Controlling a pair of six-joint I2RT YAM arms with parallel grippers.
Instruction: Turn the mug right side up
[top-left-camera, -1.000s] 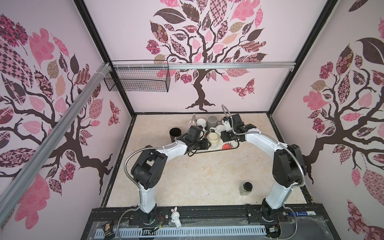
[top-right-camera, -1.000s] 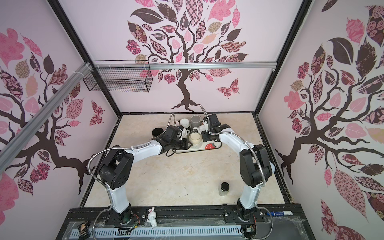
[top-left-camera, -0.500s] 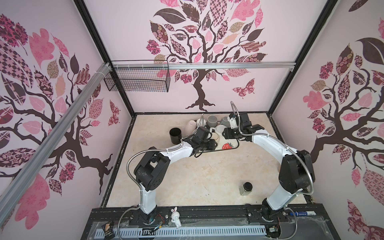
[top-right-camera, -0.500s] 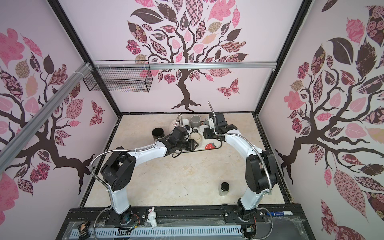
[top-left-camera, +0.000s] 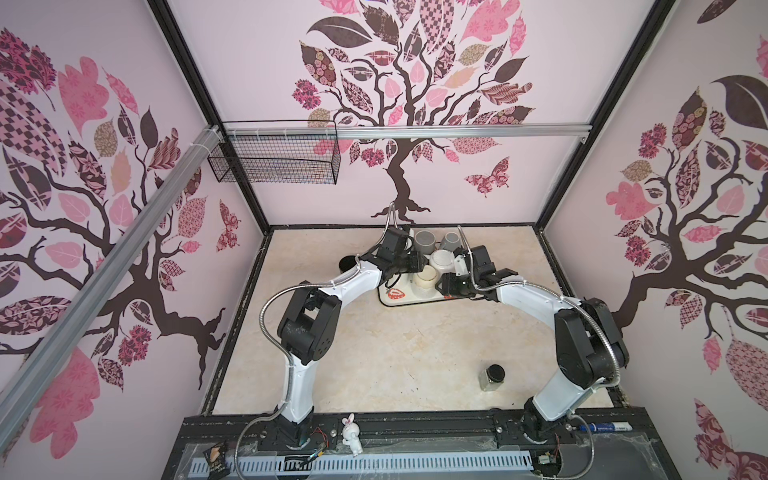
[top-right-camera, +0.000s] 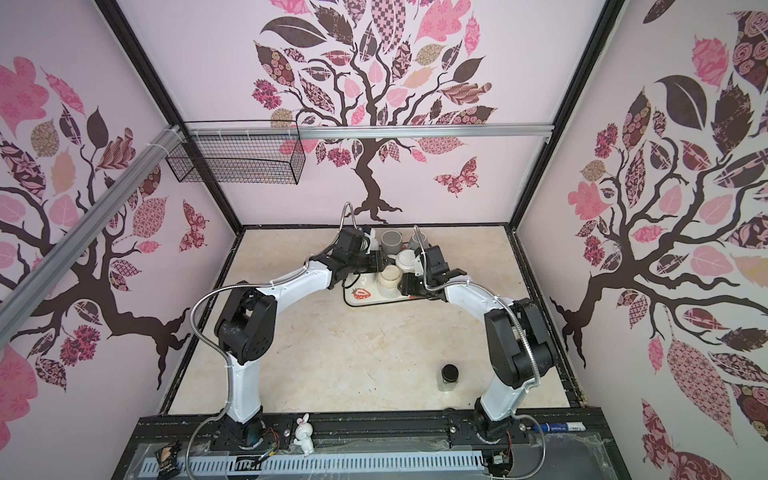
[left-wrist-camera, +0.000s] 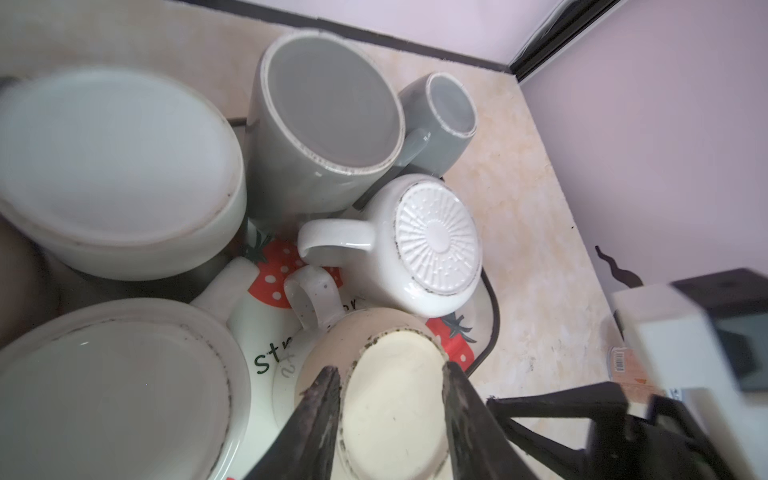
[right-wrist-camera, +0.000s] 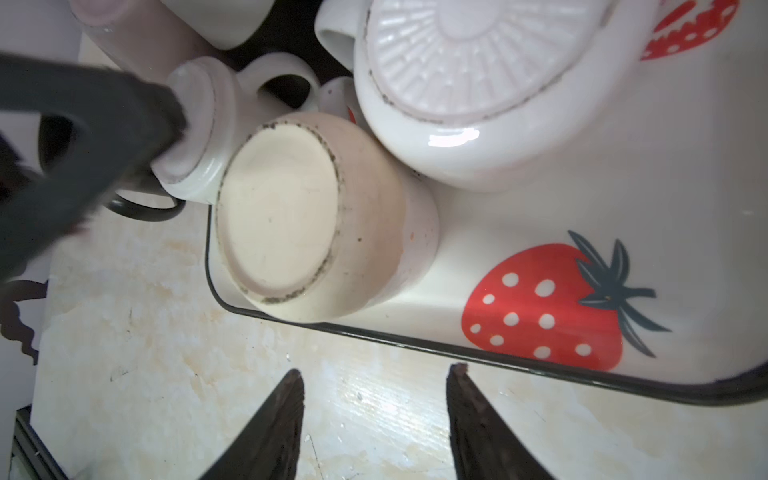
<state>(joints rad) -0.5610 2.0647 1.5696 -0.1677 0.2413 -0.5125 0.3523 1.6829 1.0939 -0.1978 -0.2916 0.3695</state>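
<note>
A cream mug (top-left-camera: 426, 277) (top-right-camera: 390, 276) stands upside down on the front part of the strawberry tray (top-left-camera: 415, 300) (top-right-camera: 374, 297). In the left wrist view its flat base (left-wrist-camera: 390, 407) shows between the spread fingers of my left gripper (left-wrist-camera: 391, 368). In the right wrist view the cream mug (right-wrist-camera: 282, 212) has no finger on it, and a dark left finger (right-wrist-camera: 83, 145) is beside a small white mug (right-wrist-camera: 195, 129). My right gripper (right-wrist-camera: 376, 369) (top-left-camera: 446, 283) is open over bare floor, just off the tray's rim (right-wrist-camera: 415, 345).
More upside-down mugs crowd the tray: a white ribbed-base one (left-wrist-camera: 436, 239) (top-left-camera: 441, 261), two grey ones (top-left-camera: 425, 241) (top-left-camera: 451, 240) and blurred white ones (left-wrist-camera: 116, 166). A black cup (top-left-camera: 347, 262) stands left of the tray, and a jar (top-left-camera: 494, 376) at the front right.
My left gripper has moved farther back over the tray, to above the cream mug. The right gripper has drawn toward the front and now sits off the tray's edge.
</note>
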